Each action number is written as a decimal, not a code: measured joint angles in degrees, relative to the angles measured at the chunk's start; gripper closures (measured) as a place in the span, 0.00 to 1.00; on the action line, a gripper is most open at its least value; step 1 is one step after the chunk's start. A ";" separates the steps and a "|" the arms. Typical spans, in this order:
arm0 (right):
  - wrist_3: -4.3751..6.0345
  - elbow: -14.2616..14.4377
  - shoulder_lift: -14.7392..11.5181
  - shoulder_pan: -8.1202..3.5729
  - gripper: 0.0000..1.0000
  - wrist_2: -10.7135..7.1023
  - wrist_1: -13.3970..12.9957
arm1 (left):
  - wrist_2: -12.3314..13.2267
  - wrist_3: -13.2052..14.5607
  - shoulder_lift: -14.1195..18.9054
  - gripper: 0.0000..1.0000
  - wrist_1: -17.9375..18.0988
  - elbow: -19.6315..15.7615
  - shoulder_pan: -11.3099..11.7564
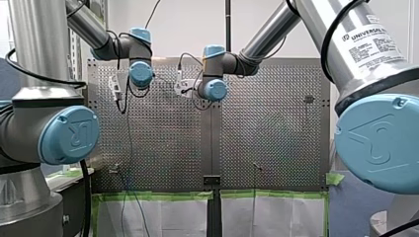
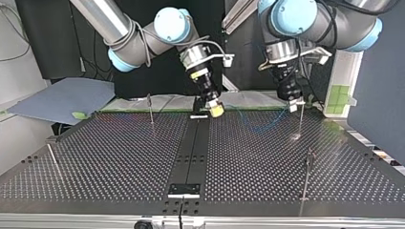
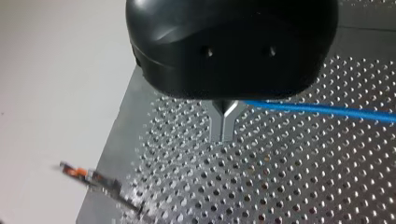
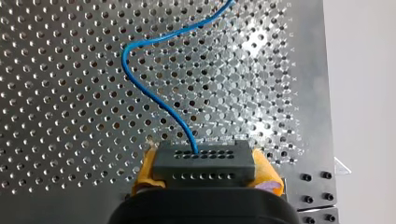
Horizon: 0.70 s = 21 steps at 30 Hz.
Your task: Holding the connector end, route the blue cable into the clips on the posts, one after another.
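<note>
In the right wrist view my right gripper [image 4: 205, 164] is shut on a dark grey connector block [image 4: 204, 158], with a yellow pad on each side of it. The blue cable [image 4: 140, 88] leaves the block and curves away over the perforated plate. In the left wrist view my left gripper [image 3: 225, 129] has its metal fingers shut, and the blue cable [image 3: 322, 109] runs out sideways from their base. In the top view my right gripper [image 2: 216, 109] hangs by the middle strip at the far edge. My left gripper [image 2: 296, 102] is beside a thin post [image 2: 301, 119], and the cable [image 2: 258, 127] sags between the two.
More thin posts stand on the plate: one at the top view's far left [image 2: 150, 109], one at its near left [image 2: 52, 160], one at its near right [image 2: 308, 168]. A post with an orange-tipped clip [image 3: 77, 172] leans near the plate's corner in the left wrist view. A black strip [image 2: 193, 148] divides the table.
</note>
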 joint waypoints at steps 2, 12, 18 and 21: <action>0.07 -0.08 0.00 0.19 1.00 -0.04 -0.01 | 0.85 -0.08 0.64 1.00 -0.38 0.00 0.96; 0.27 -0.24 0.05 0.58 1.00 -0.36 0.48 | 6.07 0.12 0.84 1.00 -1.77 0.02 6.26; 0.31 -0.73 0.05 0.62 1.00 -0.56 0.97 | 8.94 -0.63 1.77 1.00 -1.88 0.66 9.13; 0.33 -1.67 0.05 0.64 1.00 -0.67 1.53 | 10.09 -0.77 0.97 1.00 -2.51 1.60 10.53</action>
